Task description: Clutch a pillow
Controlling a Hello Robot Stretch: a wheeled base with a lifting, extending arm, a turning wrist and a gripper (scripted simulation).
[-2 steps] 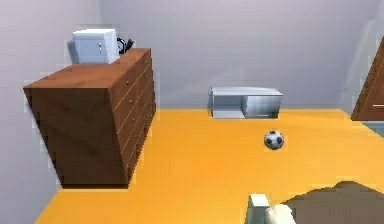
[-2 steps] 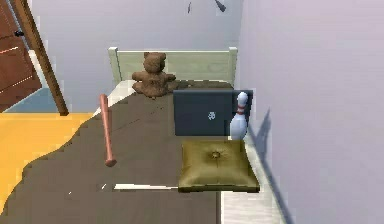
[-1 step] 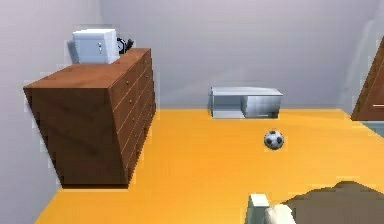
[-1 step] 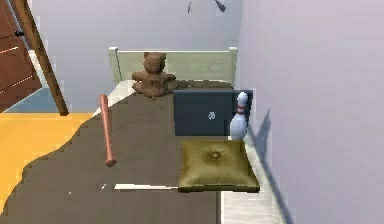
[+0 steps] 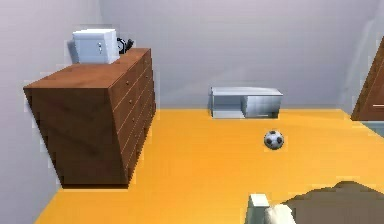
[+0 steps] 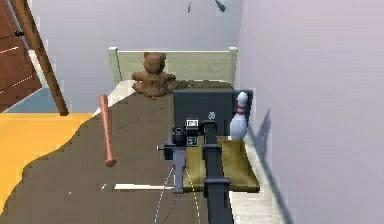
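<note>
**Status:** grasp not confirmed.

**Arm:** I have the arm (image 6: 215, 192) reaching out over the bed (image 6: 120, 145). The gripper (image 6: 174, 148) stands about midway along the bed. I cannot tell the state of the fingers, nor whether they hold anything, because bedding lies directly behind them.

**Task item:** An olive-green flat cushion (image 6: 243, 165), which I take for the pillow, lies flat at the bed's wall-side edge. It sits beneath and beside the arm's bar and rests on the bed. Contact with the gripper cannot be established (the bar hides part of the cushion).

**Other items on the bed:**
- A teddy bear (image 6: 152, 75) sits at the bed's head end.
- A baseball bat (image 6: 105, 130) lies lengthwise toward the bed's open side.
- A bowling pin (image 6: 241, 115) stands upright at the wall-side edge, just past the cushion.
- A dark upright slab (image 6: 215, 105) next to the pin is not identifiable.

**Off the bed:** A soccer ball (image 5: 274, 140) lies on the floor near a low cabinet. A wooden dresser (image 5: 95, 115) stands well apart from the bed.

**Assessment:** In my judgement the approach is complete, with the base alongside the bed and the arm out. Securing the pillow and lifting it clear of the bed are outstanding. The gripper looks offset from the cushion toward the bed's open side, so I expect a correction first.
</note>
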